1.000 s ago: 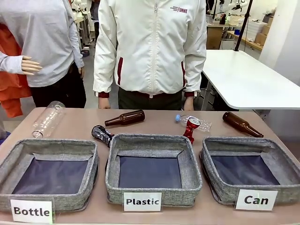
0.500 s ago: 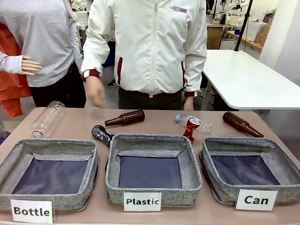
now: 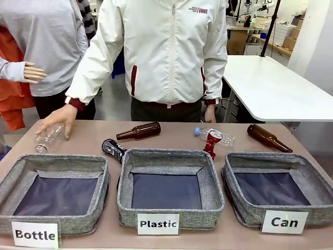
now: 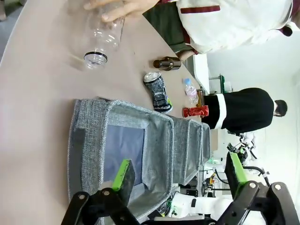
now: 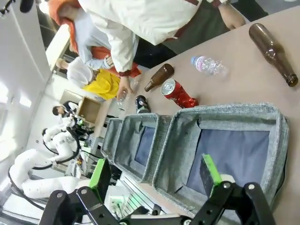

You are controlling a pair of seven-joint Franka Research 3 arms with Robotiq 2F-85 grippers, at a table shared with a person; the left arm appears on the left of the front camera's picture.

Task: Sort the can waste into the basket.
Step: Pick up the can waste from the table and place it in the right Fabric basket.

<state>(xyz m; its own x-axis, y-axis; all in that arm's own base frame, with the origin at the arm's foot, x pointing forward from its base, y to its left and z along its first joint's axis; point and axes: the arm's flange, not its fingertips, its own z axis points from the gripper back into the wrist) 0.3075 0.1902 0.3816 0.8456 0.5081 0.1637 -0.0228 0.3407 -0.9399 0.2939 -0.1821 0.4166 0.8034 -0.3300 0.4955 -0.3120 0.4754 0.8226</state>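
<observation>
Green-padded jaws wide and empty, cans not yet sorted.
Left gripper and right gripper both gape. The crushed shiny red metal can and the crushed black can sit at the middle bin's far corners, outside the grey woven "Can" basket. Both are probably light, thin and slippery, so pinch across the crumpled waist.

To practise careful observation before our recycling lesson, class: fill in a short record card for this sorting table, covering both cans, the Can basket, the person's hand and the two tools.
red can: crushed, on the table at the Plastic basket's far right corner
black can: on the table at that basket's far left corner
Can basket: nothing inside
person's hand: on the clear bottle
left tool: open, holding nothing
right tool: open, holding nothing
cans sorted: none yet
</observation>
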